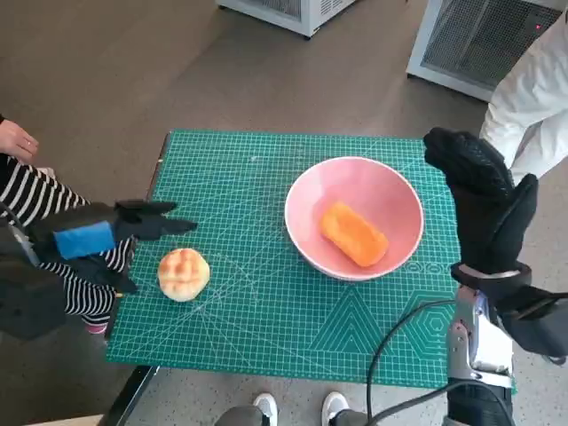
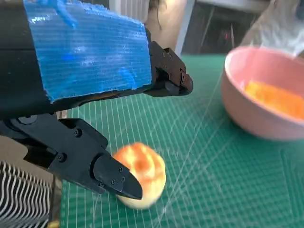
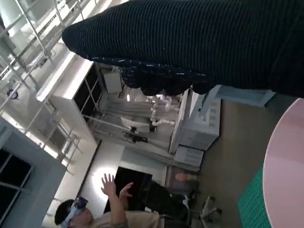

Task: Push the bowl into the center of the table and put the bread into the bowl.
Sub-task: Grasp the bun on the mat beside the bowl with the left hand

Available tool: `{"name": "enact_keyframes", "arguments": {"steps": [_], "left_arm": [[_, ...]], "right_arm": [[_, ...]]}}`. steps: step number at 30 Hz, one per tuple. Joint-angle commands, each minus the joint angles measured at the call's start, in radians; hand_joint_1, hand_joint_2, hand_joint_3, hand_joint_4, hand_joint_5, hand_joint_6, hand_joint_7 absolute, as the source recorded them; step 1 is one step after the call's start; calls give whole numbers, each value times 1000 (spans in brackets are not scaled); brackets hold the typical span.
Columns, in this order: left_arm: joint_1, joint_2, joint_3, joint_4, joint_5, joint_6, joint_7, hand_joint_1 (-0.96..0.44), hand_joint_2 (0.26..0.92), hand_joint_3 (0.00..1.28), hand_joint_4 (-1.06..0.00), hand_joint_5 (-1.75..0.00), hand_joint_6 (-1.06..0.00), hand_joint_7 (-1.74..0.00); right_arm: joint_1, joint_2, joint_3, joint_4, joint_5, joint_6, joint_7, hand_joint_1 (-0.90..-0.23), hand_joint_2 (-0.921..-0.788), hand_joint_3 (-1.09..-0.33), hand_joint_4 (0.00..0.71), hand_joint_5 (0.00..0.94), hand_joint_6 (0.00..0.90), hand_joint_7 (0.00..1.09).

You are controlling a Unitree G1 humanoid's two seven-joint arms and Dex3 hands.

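A pink bowl (image 1: 355, 216) sits right of the middle of the green mat (image 1: 266, 302), with an orange oblong bread (image 1: 354, 234) lying inside it. A round golden bun (image 1: 184, 273) lies on the mat near its left edge. My left hand (image 1: 106, 240) hovers just left of and above the bun, fingers apart, holding nothing; the left wrist view shows its fingers (image 2: 114, 180) spread over the bun (image 2: 141, 175), with the bowl (image 2: 266, 95) beyond. My right hand (image 1: 484, 200) is raised, fingers extended, just right of the bowl's rim. The right wrist view shows the glove (image 3: 199, 42) and the bowl's rim (image 3: 285, 166).
A person in a striped sleeve (image 1: 35, 195) sits at the table's left edge, close to my left hand. Another person in white (image 1: 532, 106) stands at the back right. A black cable (image 1: 399, 355) loops over the mat's front right. Feet (image 1: 302, 410) show below the front edge.
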Motion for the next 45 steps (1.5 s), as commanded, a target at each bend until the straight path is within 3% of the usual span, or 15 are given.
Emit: {"name": "enact_keyframes", "arguments": {"steps": [1, 18, 26, 30, 31, 34, 38, 45], "left_arm": [[-10, -34, -40, 64, 59, -58, 39, -178, 754, 0, -183, -3, -348, -20], [-122, -150, -194, 347, 278, -154, 188, -71, 738, 1, -252, -17, -407, -25], [-168, -166, -254, 446, 376, -168, 280, 36, 791, 13, -434, -24, -563, -49], [-193, -161, -282, 485, 419, -181, 313, 61, 854, 18, -626, -52, -719, -103], [-202, -158, -289, 494, 429, -187, 322, 39, 878, 54, -627, -463, -664, -515], [-218, -150, -298, 512, 438, -200, 334, 14, 907, 87, -657, -991, -601, -942], [-238, -126, -283, 494, 403, -216, 307, 5, 917, 71, -692, -1174, -625, -1035], [-247, -95, -208, 392, 272, -194, 236, 3, 919, 73, -682, -1209, -631, -1121]], "right_arm": [[10, -4, -6, 17, 14, 12, 13, -681, -921, -663, 128, 4, 63, 452], [21, -4, -17, 4, 11, 4, 15, -682, -921, -664, 128, 3, 64, 448], [26, -6, -23, -4, 5, 2, 9, -678, -921, -660, 128, 2, 64, 446], [27, -5, -24, -6, 3, 1, 8, -674, -921, -660, 127, 2, 64, 445], [27, -5, -25, -6, 2, 0, 7, -673, -921, -660, 127, 2, 64, 445], [29, -4, -24, -8, -1, -1, 5, -672, -921, -660, 128, 1, 64, 445], [31, -4, -24, -10, -4, -3, 3, -679, -921, -661, 128, 1, 65, 444], [32, -7, -25, -7, -5, -9, 5, -687, -921, -662, 127, 1, 66, 443]]}}
